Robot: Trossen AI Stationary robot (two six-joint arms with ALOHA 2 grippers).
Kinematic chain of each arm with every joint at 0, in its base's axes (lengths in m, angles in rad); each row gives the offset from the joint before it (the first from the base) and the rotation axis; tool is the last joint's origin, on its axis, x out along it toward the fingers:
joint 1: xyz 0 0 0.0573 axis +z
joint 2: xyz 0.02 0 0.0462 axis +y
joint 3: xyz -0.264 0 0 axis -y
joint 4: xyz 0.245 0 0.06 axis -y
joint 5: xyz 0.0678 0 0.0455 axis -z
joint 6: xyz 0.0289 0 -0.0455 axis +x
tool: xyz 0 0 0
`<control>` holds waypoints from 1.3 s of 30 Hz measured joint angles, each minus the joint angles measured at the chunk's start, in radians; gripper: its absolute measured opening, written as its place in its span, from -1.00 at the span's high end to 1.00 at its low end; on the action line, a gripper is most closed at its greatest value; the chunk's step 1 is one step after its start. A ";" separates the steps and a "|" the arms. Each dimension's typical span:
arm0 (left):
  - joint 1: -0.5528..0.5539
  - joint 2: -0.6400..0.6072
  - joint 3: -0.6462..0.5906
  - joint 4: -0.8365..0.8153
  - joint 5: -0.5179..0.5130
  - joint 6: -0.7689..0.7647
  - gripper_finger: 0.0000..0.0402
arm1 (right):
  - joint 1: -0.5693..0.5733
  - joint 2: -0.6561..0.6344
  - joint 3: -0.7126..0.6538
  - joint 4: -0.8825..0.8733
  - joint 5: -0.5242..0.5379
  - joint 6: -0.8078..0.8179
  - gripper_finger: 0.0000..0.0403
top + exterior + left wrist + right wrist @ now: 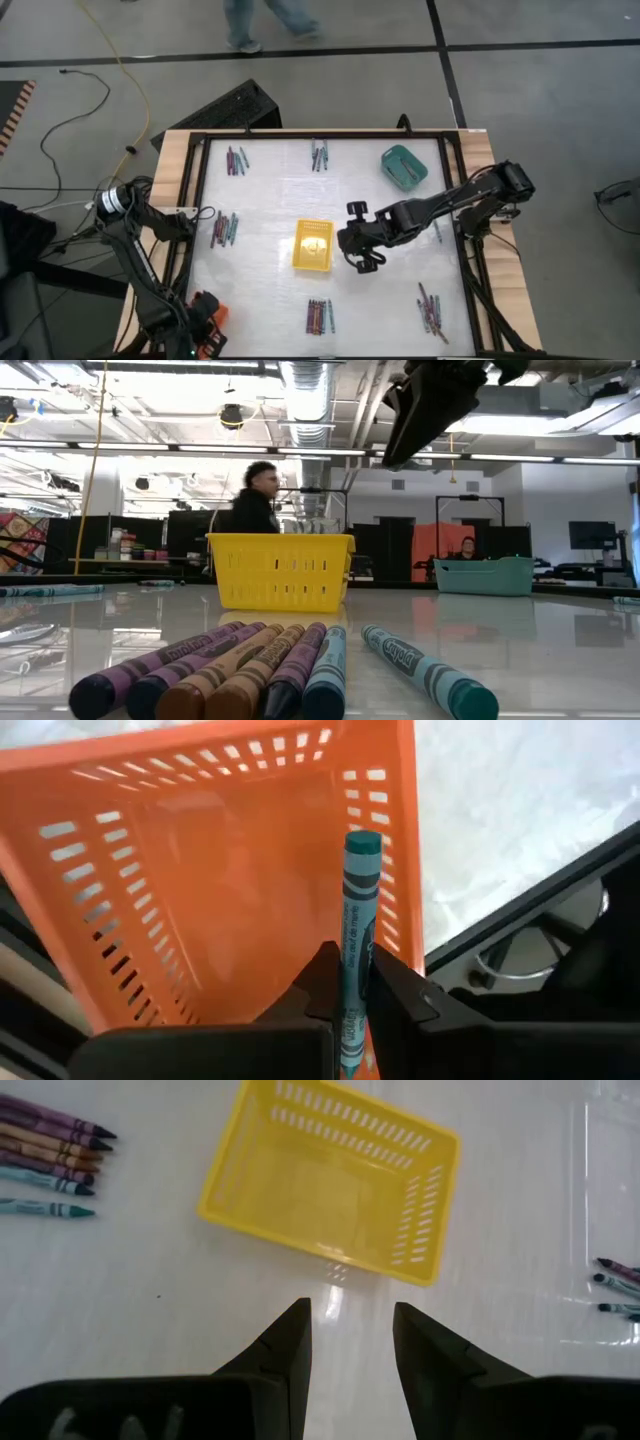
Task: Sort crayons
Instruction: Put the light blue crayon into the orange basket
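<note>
Your left claw (350, 995) is clamped on a teal crayon (357, 930); your right claw (350, 1342) hangs with its fingers apart and nothing between them.

High view: the left claw (200, 318) sits at the near left corner of the worktop (370, 215), over an orange tray (212, 316) that is mostly hidden. The right claw (362, 256) hovers just beside the yellow tray (313, 245) at the centre. Crayon clusters (320, 316) lie in small groups around the white sheet, and a teal tray (404, 167) stands at the far right.

Low view: the nearest crayons (250, 670) lie side by side, paper-wrapped cylinders in purple, brown and blue. The yellow tray (281, 571) behind them is slotted plastic. A person (255, 500) passes in the room beyond.

Left wrist view: the crayon points into the orange tray (200, 880), whose walls are thin slotted plastic. I judge the step in hand to be the drop. Bring the tip well inside the rim before you release, since a round stick will roll off glossy plastic if it lands on the edge.

Right wrist view: the yellow tray (330, 1180) is empty, with crayons (50, 1155) lying well apart from it on the smooth, reflective worktop (150, 1300). Keep this arm clear until the left one finishes.
</note>
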 joint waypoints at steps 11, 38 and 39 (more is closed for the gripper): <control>-0.004 -0.001 0.000 -0.027 0.028 0.016 0.51 | 0.019 0.000 0.000 -0.015 0.002 0.043 0.33; 0.262 -0.095 0.100 -0.566 -0.313 0.291 0.31 | 0.005 0.000 0.000 -0.031 0.006 0.051 0.33; 0.298 -0.095 0.086 -0.566 -0.322 0.324 0.31 | 0.003 0.000 0.000 -0.031 0.006 0.052 0.33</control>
